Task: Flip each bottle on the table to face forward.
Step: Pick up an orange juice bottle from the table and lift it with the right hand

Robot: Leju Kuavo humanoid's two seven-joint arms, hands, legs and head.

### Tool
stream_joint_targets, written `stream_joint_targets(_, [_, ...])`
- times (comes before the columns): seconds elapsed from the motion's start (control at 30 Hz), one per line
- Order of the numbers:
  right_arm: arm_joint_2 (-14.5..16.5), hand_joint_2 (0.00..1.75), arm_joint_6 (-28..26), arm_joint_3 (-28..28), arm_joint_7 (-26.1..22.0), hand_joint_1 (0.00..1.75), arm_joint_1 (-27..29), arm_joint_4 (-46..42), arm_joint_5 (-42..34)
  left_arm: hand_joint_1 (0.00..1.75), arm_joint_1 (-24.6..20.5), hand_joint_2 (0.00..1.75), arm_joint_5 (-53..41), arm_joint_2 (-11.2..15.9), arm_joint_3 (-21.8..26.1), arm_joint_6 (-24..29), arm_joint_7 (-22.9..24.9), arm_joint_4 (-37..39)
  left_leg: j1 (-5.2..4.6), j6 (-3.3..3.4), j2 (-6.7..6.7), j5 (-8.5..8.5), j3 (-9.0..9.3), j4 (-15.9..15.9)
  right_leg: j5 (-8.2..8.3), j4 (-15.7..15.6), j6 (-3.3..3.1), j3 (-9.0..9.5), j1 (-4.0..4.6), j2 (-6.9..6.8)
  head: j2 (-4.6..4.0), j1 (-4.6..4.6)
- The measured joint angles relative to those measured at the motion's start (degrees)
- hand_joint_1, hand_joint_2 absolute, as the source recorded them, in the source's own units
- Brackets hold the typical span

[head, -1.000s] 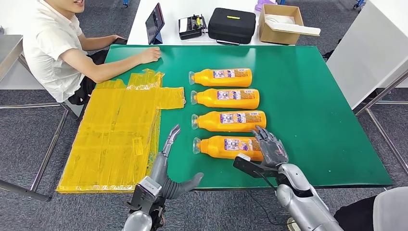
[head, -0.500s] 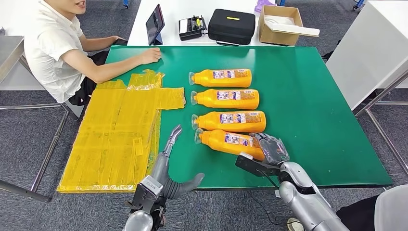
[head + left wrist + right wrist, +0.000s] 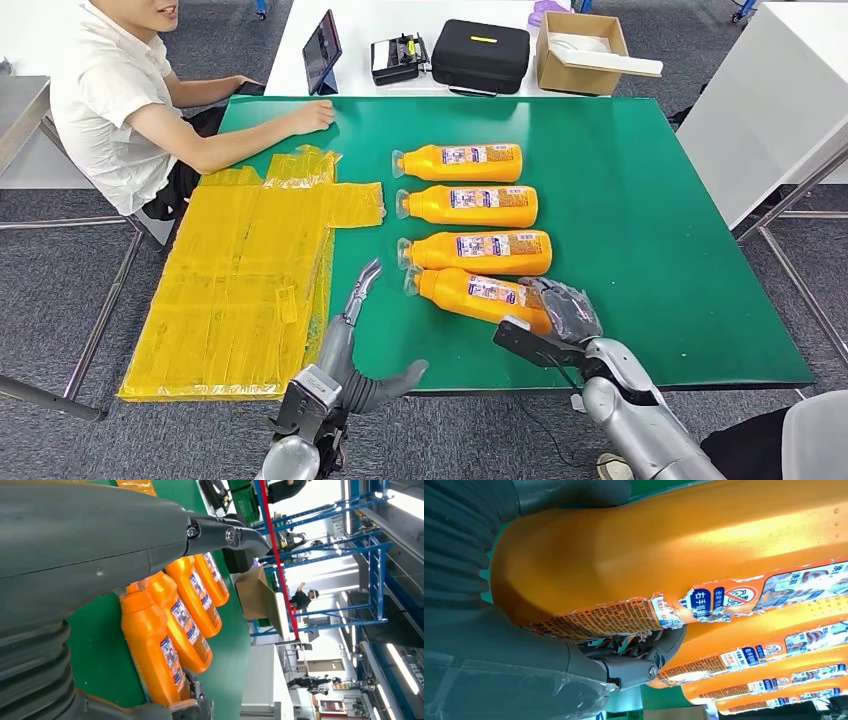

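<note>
Several orange bottles lie in a column on the green table (image 3: 650, 220), caps to the left, labels up. The nearest bottle (image 3: 475, 296) is tilted, its base end held by my right hand (image 3: 562, 310), whose fingers curl around it. Close up, that bottle (image 3: 664, 555) has a torn label, with the fingers (image 3: 644, 655) wrapped around it. The third bottle (image 3: 477, 251) lies just behind and touches it. Further back lie the second bottle (image 3: 470, 205) and the far bottle (image 3: 462, 161). My left hand (image 3: 352, 345) is open at the table's near edge, left of the held bottle (image 3: 152, 650).
A yellow plastic sheet (image 3: 250, 270) covers the table's left part. A person (image 3: 120, 100) sits at the far left corner with a hand on the table. Behind, a white table carries a tablet (image 3: 322, 48), a black case (image 3: 482, 52) and a cardboard box (image 3: 580, 48).
My right hand closed on the nearest bottle's base and swung it, so it now lies slanted with its cap end against the third bottle. The left hand stayed nearly still.
</note>
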Motion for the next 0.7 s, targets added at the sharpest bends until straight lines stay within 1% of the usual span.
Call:
stream_joint_targets(0.2, [0.18, 1.75, 0.01, -1.15, -2.39, 1.75, 0.91, -0.19, -4.50, 0.00, 0.02, 1.75, 1.19, -0.05, -0.03, 0.36, -0.82, 0.00, 0.00, 0.00, 0.00, -0.01, 0.09, 0.00, 0.00, 0.00, 0.00, 0.10, 0.01, 0.00, 0.00, 0.00])
stream_joint_targets(0.43, [1.85, 1.75, -1.13, -3.85, -6.00, 1.75, 4.89, -3.69, -9.59, 0.00, 0.22, 1.75, 8.78, -0.62, 0.81, 1.15, -1.57, 0.02, 0.00, 0.00, -0.02, -0.01, 0.08, 0.00, 0.00, 0.00, 0.00, 0.13, 0.01, -0.01, 0.00, -0.01])
stream_joint_targets(0.6, [3.51, 1.75, -2.67, -5.62, -7.48, 1.75, 8.89, -7.65, -11.26, 0.00, 1.79, 1.75, 11.56, -0.92, 3.24, 6.37, -4.74, -0.67, 0.01, -0.01, -0.03, -0.02, 0.03, -0.01, -0.02, 0.01, -0.01, 0.11, 0.01, -0.01, 0.00, -0.01])
stream_joint_targets(0.7, [4.28, 1.75, -3.44, -6.17, -7.95, 1.75, 11.27, -10.10, -11.72, 0.00, 3.50, 1.75, 14.39, -0.79, 4.75, 6.19, -4.54, -1.75, 0.00, -0.01, -0.04, -0.04, -0.05, -0.01, -0.04, 0.01, -0.01, 0.04, 0.01, -0.02, 0.00, -0.01])
